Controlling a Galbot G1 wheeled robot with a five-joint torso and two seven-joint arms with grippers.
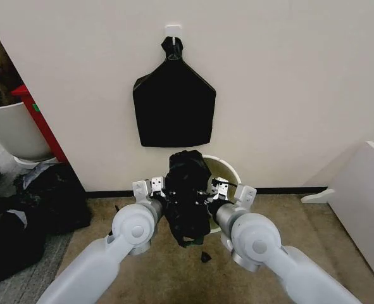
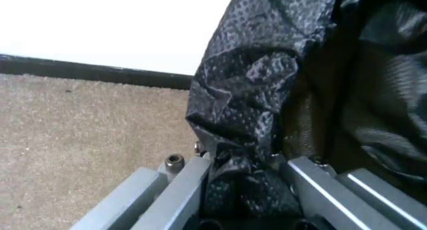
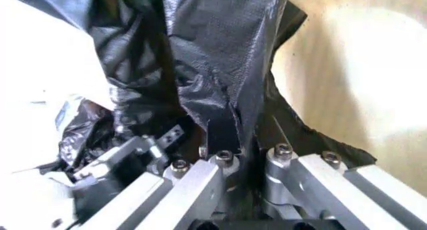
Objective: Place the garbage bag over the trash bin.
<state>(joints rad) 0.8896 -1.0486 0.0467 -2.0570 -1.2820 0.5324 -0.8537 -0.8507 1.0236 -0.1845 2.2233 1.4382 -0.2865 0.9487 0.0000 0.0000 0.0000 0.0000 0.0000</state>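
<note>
Overhead, both grippers clamp garbage bag [image 1: 187, 196] above trash bin [image 1: 228, 170].

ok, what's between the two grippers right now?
The garbage bag, bunched, spans the gap between the left gripper and right gripper in the head view; both are shut on its film, in front of the trash bin.

Item one, for your record: thin, glossy black plastic garbage bag [image 1: 187, 197] with wrinkled, embossed film, bunched into a hanging mass, held up off the carpeted floor just in front of the bin, hiding much of its mouth. Item two: small round white plastic trash bin [image 1: 228, 170] with rolled rim, standing upright against the wall.
</note>
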